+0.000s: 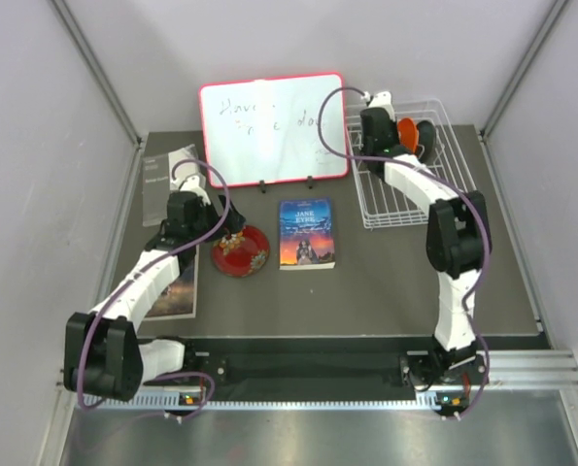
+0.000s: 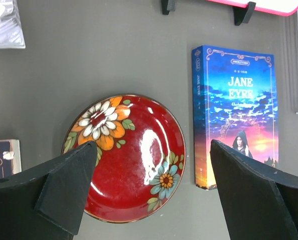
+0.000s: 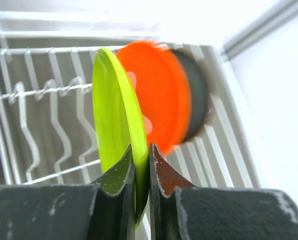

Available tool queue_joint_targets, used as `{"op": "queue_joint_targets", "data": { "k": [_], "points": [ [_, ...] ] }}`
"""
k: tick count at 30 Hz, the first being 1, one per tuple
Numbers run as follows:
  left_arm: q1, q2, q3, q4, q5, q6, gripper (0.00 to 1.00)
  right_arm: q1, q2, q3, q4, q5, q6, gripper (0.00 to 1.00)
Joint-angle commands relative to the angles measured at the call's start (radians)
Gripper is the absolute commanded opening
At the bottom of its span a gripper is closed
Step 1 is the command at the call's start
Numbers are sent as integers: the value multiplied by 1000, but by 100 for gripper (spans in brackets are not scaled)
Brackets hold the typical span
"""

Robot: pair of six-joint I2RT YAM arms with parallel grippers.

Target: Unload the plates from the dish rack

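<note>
Overhead, the left hand [image 1: 230, 234] hovers over the red plate [image 1: 244, 254], which lies flat on the desk [image 1: 386, 282] left of centre, just beside a book [image 1: 306, 233]. The right hand [image 1: 388, 131] is in the dish rack [image 1: 405, 206] at the upper right, by the orange plate [image 1: 406, 130]. From the left wrist, the fingers [image 2: 63, 185] stand wide apart, the red plate between them below. From the right wrist, the hand pinches the rim of the upright green plate [image 3: 111, 115]; the orange and a dark plate [image 3: 198, 95] stand behind it in the rack.
</note>
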Motion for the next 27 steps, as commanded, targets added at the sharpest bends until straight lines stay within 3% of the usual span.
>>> {"op": "queue_joint_targets", "data": {
  "k": [1, 6, 12, 13, 19, 27],
  "points": [
    [-8, 13, 52, 64, 26, 16, 99, -6, -217, -20, 131, 106, 8, 0],
    [-15, 45, 71, 122, 98, -2, 99, -4, -340, -110, 14, 55, 91, 0],
    [-21, 88, 99, 219, 230, -33, 99, -9, -596, -298, -87, -406, 317, 0],
    [-24, 94, 101, 235, 269, -42, 99, -11, -614, -322, -80, -527, 358, 0],
    [-64, 156, 114, 395, 341, -117, 99, -8, -691, -492, -12, -849, 489, 0],
    [-169, 323, 150, 609, 373, -232, 99, -1, -749, -649, 101, -1017, 591, 0]
  ]
}}
